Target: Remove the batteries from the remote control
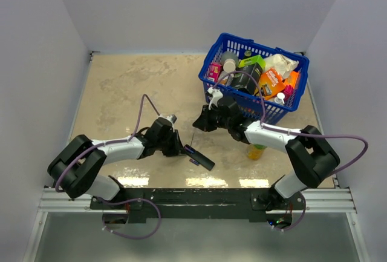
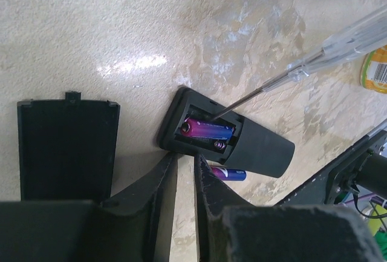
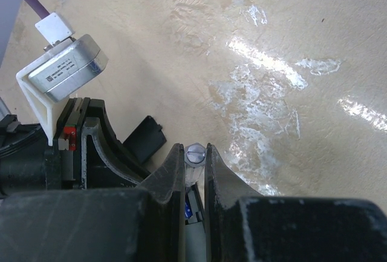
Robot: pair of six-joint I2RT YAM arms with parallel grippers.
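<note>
Tabletop [image 2: 121, 32]: remote control [image 2: 227, 141] beyond left pincer [image 2: 184, 174].

Matt black plastic remote control [image 2: 242, 144] — glossy metallic-purple batteries [image 2: 208, 130] — on a glossy mottled table [image 2: 121, 32].

The top external view looks down on the whole worktop [image 1: 133, 92] from behind the arm bases. Both wrist views face it closely; all three share the remote control [image 2: 227, 141].
</note>
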